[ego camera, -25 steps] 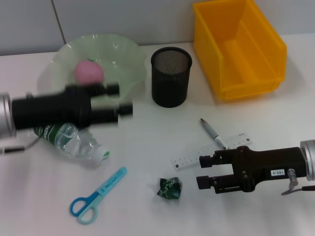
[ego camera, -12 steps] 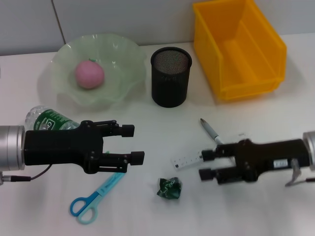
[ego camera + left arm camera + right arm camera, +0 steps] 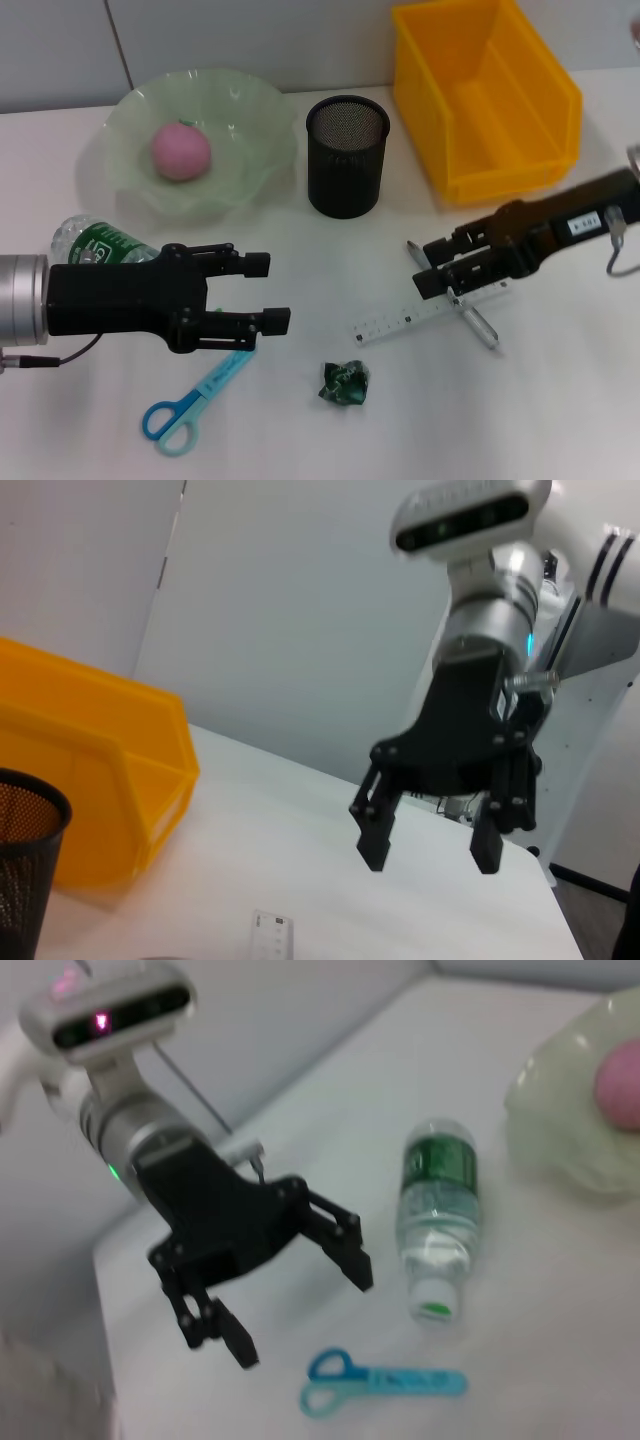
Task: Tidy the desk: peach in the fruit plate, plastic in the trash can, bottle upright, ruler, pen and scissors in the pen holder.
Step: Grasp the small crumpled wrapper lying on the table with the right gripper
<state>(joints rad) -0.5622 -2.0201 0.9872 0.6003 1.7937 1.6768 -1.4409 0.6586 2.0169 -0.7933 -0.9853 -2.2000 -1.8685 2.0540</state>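
Right of centre, the right gripper (image 3: 432, 266) spreads wide over the pen (image 3: 452, 296); the left gripper (image 3: 268, 291) gapes, lower left.

White desk (image 3: 300, 420), pale grey wall (image 3: 250, 40)

Right claw (image 3: 433, 267): moved up and away from the near edge since half a second ago, now over the pen (image 3: 455, 297) and ruler (image 3: 408, 319), fingers apart. Left claw (image 3: 268, 291): swung from the fruit plate (image 3: 250, 150) to above the scissors (image 3: 190, 400) a second ago.
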